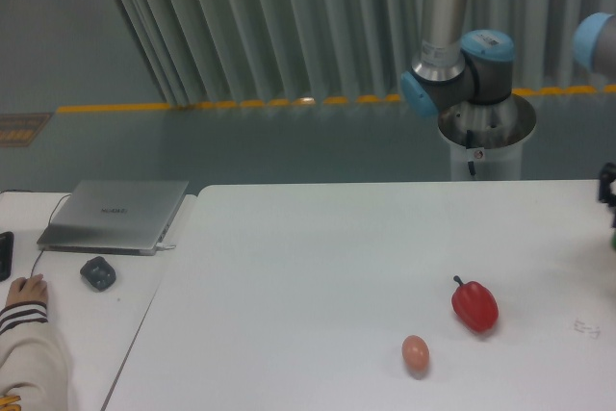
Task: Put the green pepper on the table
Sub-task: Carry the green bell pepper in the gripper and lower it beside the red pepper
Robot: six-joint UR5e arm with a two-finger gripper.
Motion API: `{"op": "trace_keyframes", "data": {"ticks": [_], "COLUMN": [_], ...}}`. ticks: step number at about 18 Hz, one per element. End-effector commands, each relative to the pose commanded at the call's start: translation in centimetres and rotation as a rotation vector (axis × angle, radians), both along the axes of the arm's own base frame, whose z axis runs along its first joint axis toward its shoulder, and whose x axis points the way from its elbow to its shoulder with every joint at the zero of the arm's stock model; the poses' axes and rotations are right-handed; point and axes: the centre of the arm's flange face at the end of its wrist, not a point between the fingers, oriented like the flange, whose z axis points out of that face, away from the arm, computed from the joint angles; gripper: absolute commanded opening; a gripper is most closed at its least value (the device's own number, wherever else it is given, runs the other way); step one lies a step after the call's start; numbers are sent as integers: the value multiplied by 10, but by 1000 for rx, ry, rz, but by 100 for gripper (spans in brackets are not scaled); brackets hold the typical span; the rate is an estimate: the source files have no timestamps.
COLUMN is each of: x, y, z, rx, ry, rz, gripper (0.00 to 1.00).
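Barely in view, fingers (608, 190) at right edge, state unclear | green pepper mostly hidden; likely light, glossy, slippery, best gripped across lobes | desk (318, 276) below.

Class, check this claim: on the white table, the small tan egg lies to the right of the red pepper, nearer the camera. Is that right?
One detail is wrong. In the fixed camera view, the egg lies to the left of the red pepper, not to its right. The rest holds: both sit on the white table, and the egg is nearer the camera.
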Motion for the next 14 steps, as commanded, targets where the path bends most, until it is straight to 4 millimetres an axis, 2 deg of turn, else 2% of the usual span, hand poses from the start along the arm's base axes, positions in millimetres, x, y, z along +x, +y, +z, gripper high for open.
{"op": "trace_keyframes", "data": {"ticks": [6,9,14], "x": [38,49,49], "y": [52,64,71], "z": [-32,-40,-52], "rx": [-17,-38,-45], "ry": [-17,-4,-7], "rz": [-16,-39,-49], "gripper": [56,57,62]}}
